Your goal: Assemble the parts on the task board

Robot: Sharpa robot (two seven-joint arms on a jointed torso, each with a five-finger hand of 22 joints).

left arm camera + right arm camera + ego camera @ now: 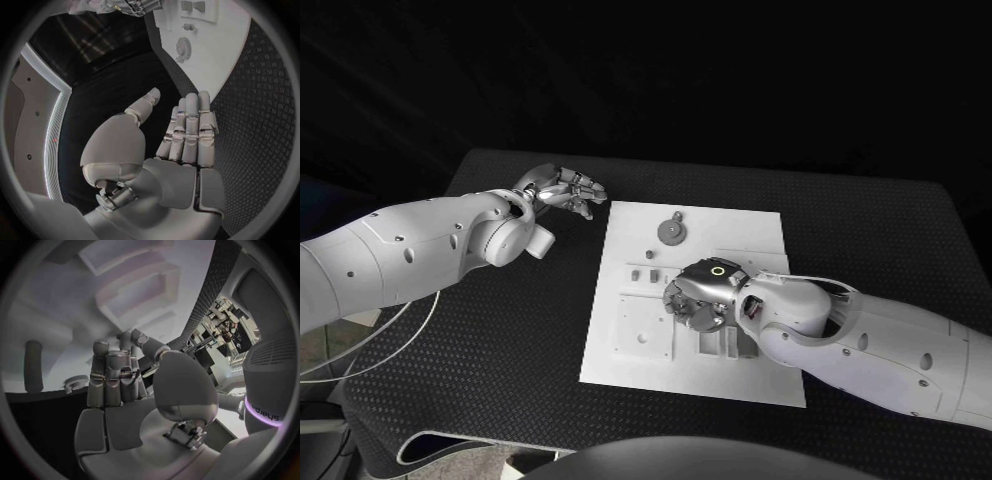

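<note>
Here, black table [877, 230], white task board [733, 225], left hand [568, 190] released, right hand [704, 292] mostly closed.

Matt white task board [629, 300] lies on a black, diamond-textured table [877, 230].

Dim scene, black surroundings, strong fisheye bending in wrist views.

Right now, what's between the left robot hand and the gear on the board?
Nothing stands there: in the head view, bare black table and the white board's edge lie between the open left robot hand and the gear.
</note>
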